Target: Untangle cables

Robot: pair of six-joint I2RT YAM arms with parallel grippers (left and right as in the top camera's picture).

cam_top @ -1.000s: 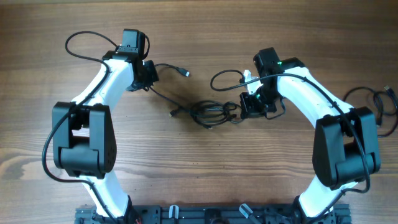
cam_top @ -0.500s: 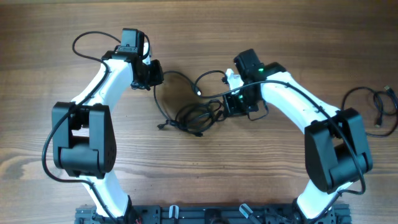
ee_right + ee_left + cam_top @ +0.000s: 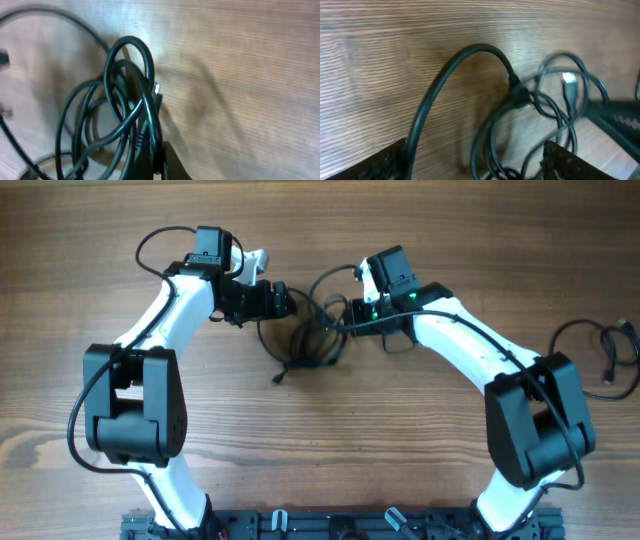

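Overhead first: we find the cables (image 3: 315,348) bunched in a dark tangle on the wooden table (image 3: 400,450), toward the far middle, right between the two arms. The left gripper (image 3: 283,301) sits at the tangle's left edge and the right gripper (image 3: 346,316) at its right edge; one plug end (image 3: 278,378) trails out toward the near side.

Over to the left wrist: the left gripper (image 3: 475,165) stands wide, its fingers (image 3: 382,162) far apart in the two lower corners. The cables (image 3: 479,48) arch across the wood between them, with one thick strand running down just beside the left-hand finger; a silver-tipped plug (image 3: 568,80) shows, blurred, at the right.

Now the right wrist: the right gripper (image 3: 159,162) is pinched tight on a strand of the cables (image 3: 150,85); the coils fan out above its fingertips.
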